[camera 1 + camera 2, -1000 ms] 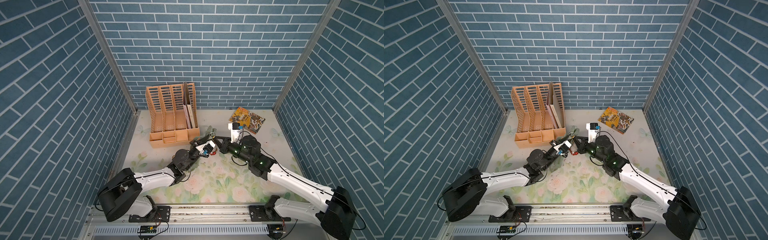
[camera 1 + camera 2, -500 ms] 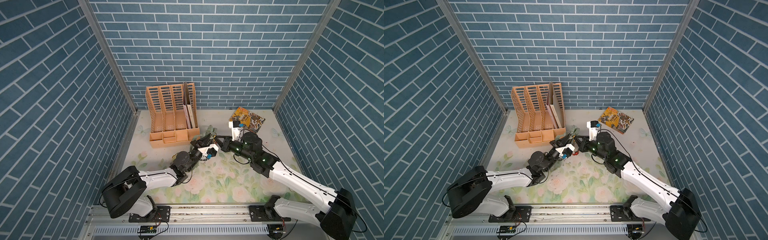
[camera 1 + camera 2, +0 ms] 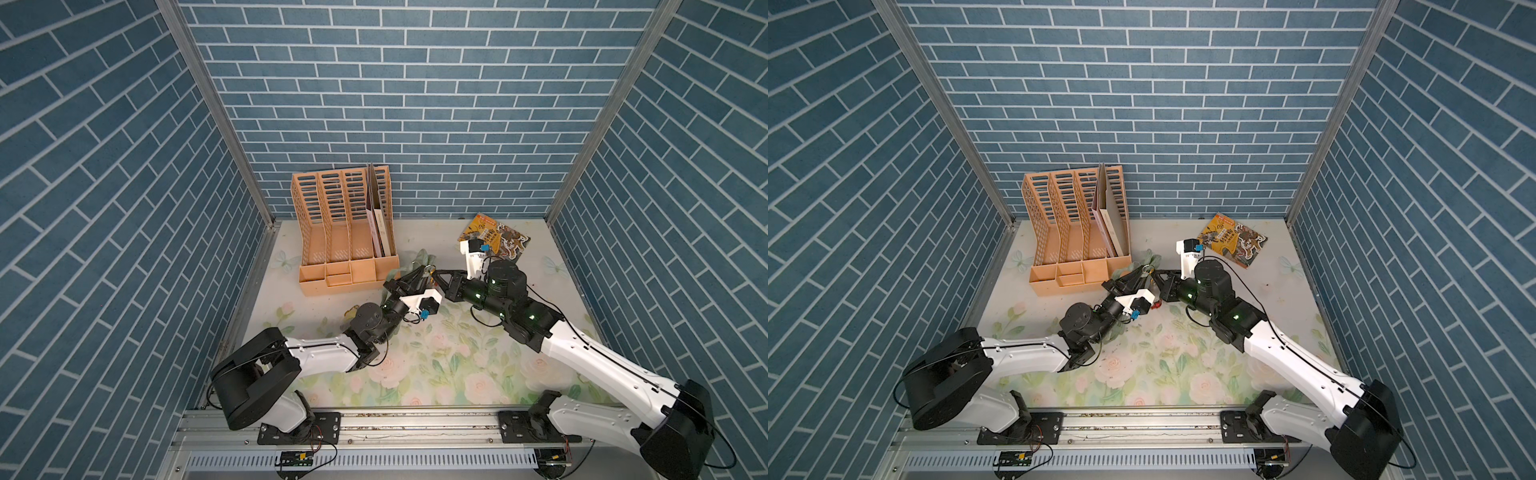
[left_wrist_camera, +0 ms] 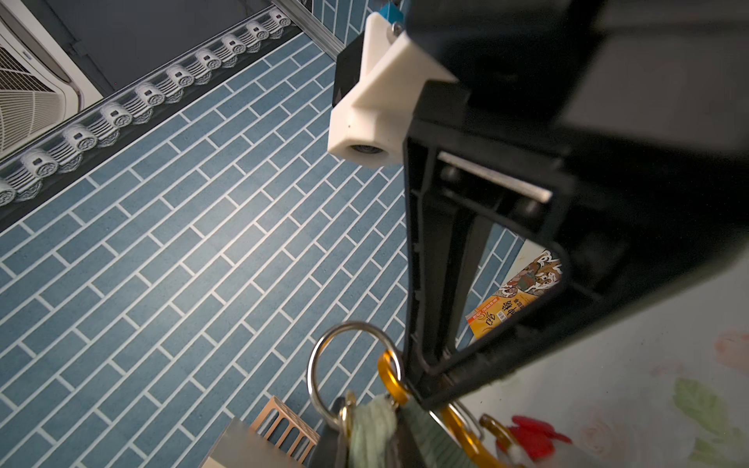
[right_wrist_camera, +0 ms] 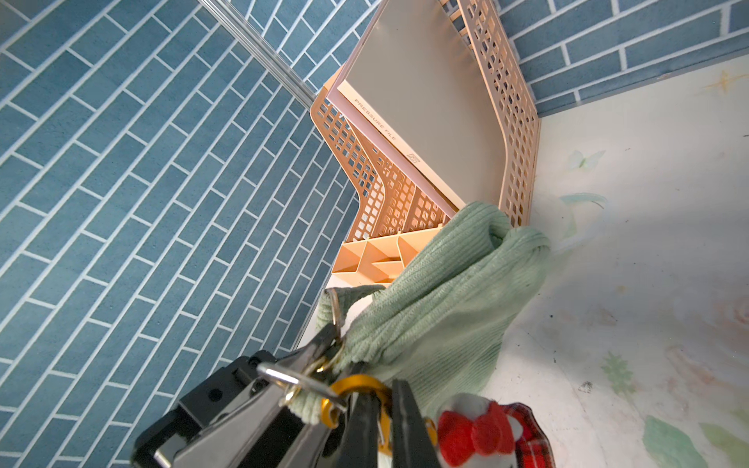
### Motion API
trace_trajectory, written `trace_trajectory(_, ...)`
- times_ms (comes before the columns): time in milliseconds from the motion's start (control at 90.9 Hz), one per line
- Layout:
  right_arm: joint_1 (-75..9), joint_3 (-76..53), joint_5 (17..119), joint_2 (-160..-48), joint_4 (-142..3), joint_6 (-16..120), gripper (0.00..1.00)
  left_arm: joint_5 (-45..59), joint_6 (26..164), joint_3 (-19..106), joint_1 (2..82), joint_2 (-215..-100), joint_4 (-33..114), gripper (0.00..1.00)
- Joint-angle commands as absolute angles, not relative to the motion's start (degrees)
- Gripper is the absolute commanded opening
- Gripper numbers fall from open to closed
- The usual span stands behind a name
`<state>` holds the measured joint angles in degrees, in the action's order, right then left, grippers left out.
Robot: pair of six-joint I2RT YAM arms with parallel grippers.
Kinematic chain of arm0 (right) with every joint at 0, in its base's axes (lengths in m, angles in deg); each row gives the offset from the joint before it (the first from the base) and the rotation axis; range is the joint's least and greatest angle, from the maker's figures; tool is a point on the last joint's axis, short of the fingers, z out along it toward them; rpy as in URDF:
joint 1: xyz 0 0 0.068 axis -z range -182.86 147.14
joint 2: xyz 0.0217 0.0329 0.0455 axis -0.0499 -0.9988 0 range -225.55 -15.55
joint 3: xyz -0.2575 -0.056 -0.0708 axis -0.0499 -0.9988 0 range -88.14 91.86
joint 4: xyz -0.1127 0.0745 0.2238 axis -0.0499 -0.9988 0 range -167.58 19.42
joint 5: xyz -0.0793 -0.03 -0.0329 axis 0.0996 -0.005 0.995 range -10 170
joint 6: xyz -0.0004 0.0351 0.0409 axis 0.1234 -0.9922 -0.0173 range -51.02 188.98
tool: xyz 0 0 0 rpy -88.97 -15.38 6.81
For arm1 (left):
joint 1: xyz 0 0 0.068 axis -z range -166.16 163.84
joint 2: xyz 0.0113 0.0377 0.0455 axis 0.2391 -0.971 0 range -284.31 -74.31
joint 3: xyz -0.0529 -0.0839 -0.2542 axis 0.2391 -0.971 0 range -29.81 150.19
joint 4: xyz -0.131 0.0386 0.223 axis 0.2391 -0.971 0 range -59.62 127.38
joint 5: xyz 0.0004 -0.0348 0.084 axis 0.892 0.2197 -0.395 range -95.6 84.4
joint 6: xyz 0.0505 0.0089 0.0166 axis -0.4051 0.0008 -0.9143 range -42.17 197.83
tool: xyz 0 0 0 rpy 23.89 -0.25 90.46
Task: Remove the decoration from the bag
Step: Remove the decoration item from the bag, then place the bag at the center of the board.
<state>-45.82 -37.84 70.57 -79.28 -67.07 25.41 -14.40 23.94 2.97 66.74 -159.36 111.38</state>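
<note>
Hanging bunched between the two arms, the bag (image 5: 446, 291) is sage-green ribbed fabric, raised at its near end. Its far end drapes down to the front corner of the file rack (image 3: 345, 249); whether it touches the rack cannot be told. In a top view only a scrap of the bag's green shows (image 3: 420, 257).

The decoration (image 5: 482, 429) is a small plush charm with a red bow and red plaid, on an orange carabiner (image 5: 356, 384). The carabiner lies against the bag's strap loop, beside a silver ring (image 4: 350, 326) and a small gold clasp (image 4: 345, 411). Decoration not yet off the bag.

The right end effector (image 5: 383, 399) has its fingers closed together on the carabiner, with the charm just beside them. The left end effector (image 5: 328, 348) is pinched shut on the bag's strap end, at the ring and clasp. The two sets of tips nearly meet, raised above the worktop (image 3: 436, 365) just off the rack's front corner.

The worktop has a floral print. The rack is orange plastic with four slots and stands at the rear against the wall. Flat folders (image 3: 380, 224) stand upright in the slot nearest the bag. A booklet (image 3: 494, 239) with a colourful cover lies flat at the rear, behind the right arm and well apart from the bag. Blue brick-pattern walls (image 3: 415, 104) close in three sides
</note>
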Motion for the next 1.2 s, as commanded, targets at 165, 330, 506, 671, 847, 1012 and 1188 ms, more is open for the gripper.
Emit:
trace_trajectory(165, -43.35, -31.63, 76.15, -80.43, -66.58, 28.42, 0.05, -10.23, 19.95, 1.78, 68.76, -159.16, 113.89, 0.00)
trace_trajectory(330, -41.74, -29.84, 73.76, -81.78, -68.57, 30.31, 0.05, -9.30, 17.45, 2.28, 68.85, -159.34, 112.80, 0.00)
trace_trajectory(506, -40.13, -28.20, 71.98, -83.04, -70.07, 32.20, 0.05, -9.59, 16.79, 2.67, 68.94, -159.54, 112.45, 0.00)
trace_trajectory(671, -38.62, -28.19, 71.58, -83.14, -70.43, 33.36, 0.05, -10.24, 17.92, 2.00, 68.94, -159.32, 111.25, 0.00)
trace_trajectory(847, -37.94, -29.57, 73.93, -81.55, -71.10, 36.20, 0.06, -12.42, 23.95, 0.13, 70.02, -158.25, 106.87, 0.00)
trace_trajectory(1012, -36.93, -31.55, 76.53, -80.00, -71.23, 39.03, 0.07, -11.61, 36.70, 3.73, 73.38, -158.53, 89.85, 0.00)
trace_trajectory(1188, -34.82, -33.79, 77.55, -78.34, -70.87, 40.68, 0.08, -2.72, 47.62, 6.78, 74.12, -160.71, 79.06, 0.02)
